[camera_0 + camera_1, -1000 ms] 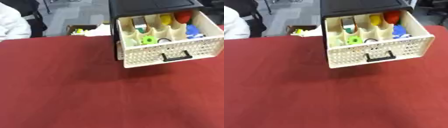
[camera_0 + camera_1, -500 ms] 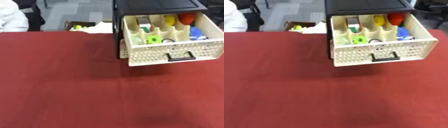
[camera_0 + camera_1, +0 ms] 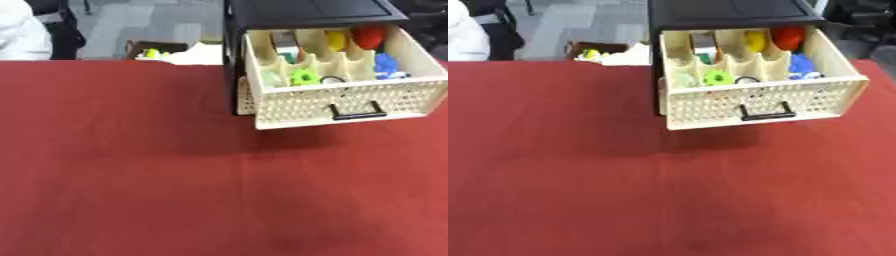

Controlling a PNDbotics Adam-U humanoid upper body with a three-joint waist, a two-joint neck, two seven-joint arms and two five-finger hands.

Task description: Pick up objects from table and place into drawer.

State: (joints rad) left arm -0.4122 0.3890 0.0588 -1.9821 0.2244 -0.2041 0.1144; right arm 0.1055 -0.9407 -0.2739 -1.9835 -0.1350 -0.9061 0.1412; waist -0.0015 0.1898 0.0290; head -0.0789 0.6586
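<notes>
Drawer (image 3: 754, 102): cream, perforated front, black handle (image 3: 766, 111), pulled open from a black cabinet (image 3: 728, 9) at the table's far side.
Contents: divided compartments holding a red thing (image 3: 787, 36), a yellow thing (image 3: 755, 40), a blue thing (image 3: 801, 65), a green thing (image 3: 717, 77).
Table (image 3: 562, 175): red cloth.
Hands: neither shows in either view, so their state cannot be told, nor places relative to them.

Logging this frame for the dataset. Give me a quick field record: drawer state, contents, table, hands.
drawer: open, cream, perforated front, black handle
cabinet: black, at the table's far side
contents: red object, yellow object, blue object, green object, in separate compartments
table: red cloth, no loose objects visible on it
hands: neither in view
</notes>
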